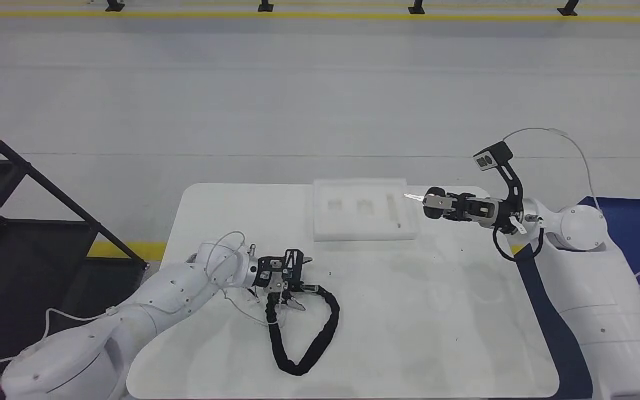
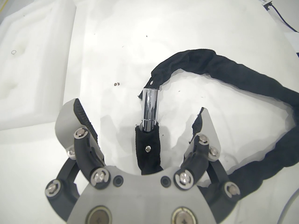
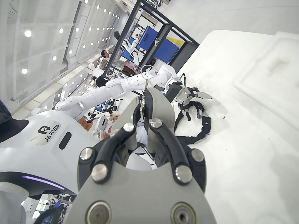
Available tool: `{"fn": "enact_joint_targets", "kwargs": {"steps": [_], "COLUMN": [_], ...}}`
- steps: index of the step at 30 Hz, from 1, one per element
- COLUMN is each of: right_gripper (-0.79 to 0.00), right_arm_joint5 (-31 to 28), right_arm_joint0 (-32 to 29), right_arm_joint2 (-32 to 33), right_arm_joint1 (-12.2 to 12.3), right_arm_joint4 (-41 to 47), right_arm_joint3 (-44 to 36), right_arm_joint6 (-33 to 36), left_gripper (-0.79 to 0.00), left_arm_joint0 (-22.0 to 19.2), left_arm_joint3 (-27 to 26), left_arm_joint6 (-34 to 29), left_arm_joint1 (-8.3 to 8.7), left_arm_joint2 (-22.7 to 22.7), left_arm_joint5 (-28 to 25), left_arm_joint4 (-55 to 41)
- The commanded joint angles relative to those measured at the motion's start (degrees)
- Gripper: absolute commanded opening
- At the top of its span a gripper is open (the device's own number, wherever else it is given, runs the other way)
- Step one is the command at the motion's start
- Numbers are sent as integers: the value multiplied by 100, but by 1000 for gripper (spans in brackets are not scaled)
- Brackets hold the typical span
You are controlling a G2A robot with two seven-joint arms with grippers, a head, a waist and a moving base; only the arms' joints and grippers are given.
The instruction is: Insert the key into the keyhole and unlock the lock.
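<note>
A black fabric-sleeved chain lock (image 1: 312, 335) lies looped on the white table, its chrome cylinder (image 2: 150, 108) pointing away from my left wrist. My left gripper (image 2: 140, 108) is open, low over the table. Its fingers (image 2: 81, 115) stand on either side of the cylinder without touching it. In the top view this gripper (image 1: 287, 277) sits at the loop's upper end. My right gripper (image 3: 145, 99) is shut on the key (image 3: 146, 85), whose thin blade sticks out past the fingertips. It hangs in the air at the right edge of the foam tray, with the key (image 1: 411, 196) pointing left.
A white foam tray (image 1: 325, 230) with shallow recesses lies at the table's back middle. It appears as a foam tray (image 2: 35, 71) beside my left gripper. A black metal frame (image 1: 60, 215) stands off the table's left side. The front right of the table (image 1: 450, 330) is bare.
</note>
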Motion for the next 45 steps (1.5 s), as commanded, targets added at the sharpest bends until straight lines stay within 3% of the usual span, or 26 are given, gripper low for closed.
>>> {"fn": "enact_joint_targets", "kwargs": {"steps": [1, 5, 6, 8, 9, 12, 15, 17, 24, 29, 40, 45], "right_gripper": [-785, -785, -785, -785, -785, -785, -785, -785, -785, -785, -785, -785], "right_arm_joint5": [0, 0, 0, 0, 0, 0, 0, 0, 0, 0, 0, 895], "right_arm_joint0": [0, 0, 0, 0, 0, 0, 0, 0, 0, 0, 0, -28], "right_arm_joint2": [0, 0, 0, 0, 0, 0, 0, 0, 0, 0, 0, -143], "right_arm_joint1": [0, 0, 0, 0, 0, 0, 0, 0, 0, 0, 0, 52], "right_arm_joint4": [0, 0, 0, 0, 0, 0, 0, 0, 0, 0, 0, -484], "right_arm_joint3": [0, 0, 0, 0, 0, 0, 0, 0, 0, 0, 0, -551], "right_arm_joint6": [0, 0, 0, 0, 0, 0, 0, 0, 0, 0, 0, 317], "left_gripper": [0, -49, -132, -382, -443, -554, -600, -785, -785, -785, -785, -785], "left_arm_joint0": [5, 6, 4, 4, 1, -2, 5, -3, -58, -160, -221, -157], "left_arm_joint3": [108, 285, 318, 388, 429, 560, 608, 648, 753, 605, -443, -1213], "left_arm_joint6": [119, 273, 299, 347, 359, 374, 408, 457, 811, 1096, 1064, 726], "left_arm_joint1": [-46, -133, -154, -195, -215, -273, -333, -366, -419, -354, 81, 333], "left_arm_joint2": [8, 13, 13, 9, 8, 6, 20, 13, -60, -185, -816, -1270], "left_arm_joint5": [-41, -59, -63, -70, -82, -116, -165, -158, -289, -478, -879, -987], "left_arm_joint4": [75, 226, 260, 314, 344, 421, 510, 559, 625, 634, 300, 38]}}
